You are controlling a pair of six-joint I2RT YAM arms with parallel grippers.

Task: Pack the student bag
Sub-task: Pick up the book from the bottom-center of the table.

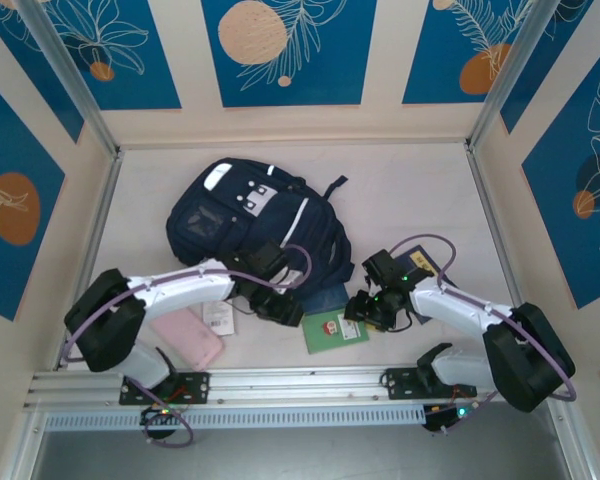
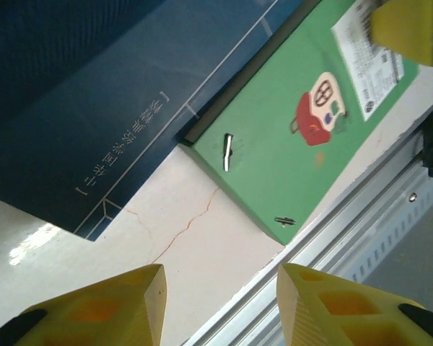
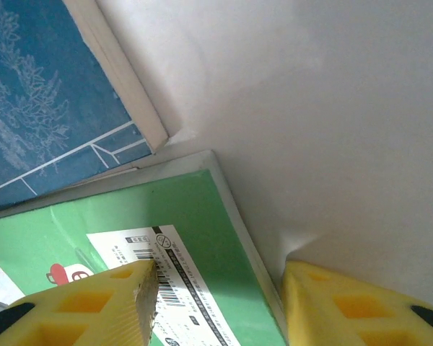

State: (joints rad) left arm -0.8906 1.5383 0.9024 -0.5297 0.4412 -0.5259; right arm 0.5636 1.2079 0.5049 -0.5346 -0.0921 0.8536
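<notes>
1. The student bag lay on the bench just beyond both hands. I judged it soft and floppy, best taken by a strap or its opening's rim.
2. The green booklet lay ahead of the left hand, whose fingers were apart and empty.
3. The right hand was parted over that booklet's edge.

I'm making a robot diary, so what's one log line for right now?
left gripper: open, over table by navy booklet | right gripper: open, at edge of green notebook | student bag: both books outside it
</notes>
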